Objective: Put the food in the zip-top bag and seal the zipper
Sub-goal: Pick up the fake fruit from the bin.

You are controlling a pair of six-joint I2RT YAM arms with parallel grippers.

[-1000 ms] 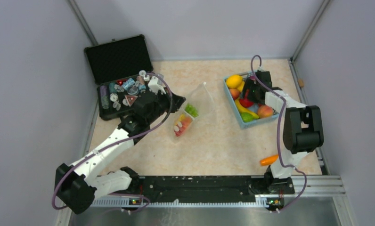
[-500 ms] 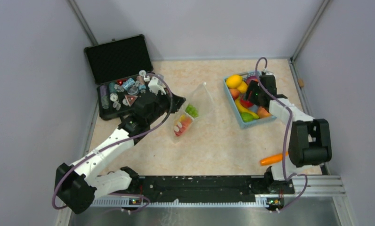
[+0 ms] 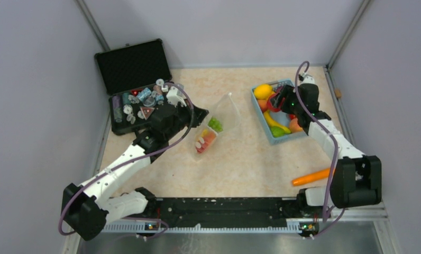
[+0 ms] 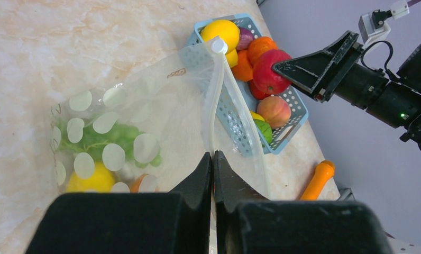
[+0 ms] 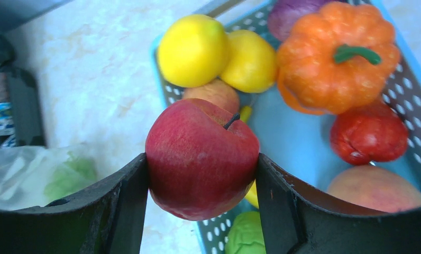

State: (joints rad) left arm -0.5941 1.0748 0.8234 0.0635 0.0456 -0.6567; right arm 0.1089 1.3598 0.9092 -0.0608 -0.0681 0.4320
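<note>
Looking down on the table (image 3: pixel 240 159), the zip-top bag (image 3: pixel 219 119) lies close to the middle, a touch toward 11 o'clock, with its narrow end pointing to 12. The left gripper (image 4: pixel 212 156) has its fingers pressed tight together on the near end of the zipper (image 4: pixel 212 100), pinching that white strip and holding the edge of the bag up off the surface. Through the dotted plastic I can see green grapes (image 4: pixel 102 140) and a yellow piece (image 4: pixel 89 182) already inside, low in the bag.

Out at 2 o'clock sits the light-blue basket (image 3: pixel 262 117), with most of the food in it: a lemon (image 5: pixel 192 50), an orange pumpkin (image 5: pixel 338 55) and other pieces packed around them. The right gripper (image 5: pixel 202 159) hangs over the basket's bag-side edge, its fingers spread fairly wide and clamped on either flank of a red apple (image 5: pixel 198 174), stem up.

An orange carrot (image 3: pixel 310 177) lies alone at 4 o'clock, well apart from the basket. The open black case (image 3: pixel 131 66) of trinkets is at 10 o'clock, just behind the left arm
</note>
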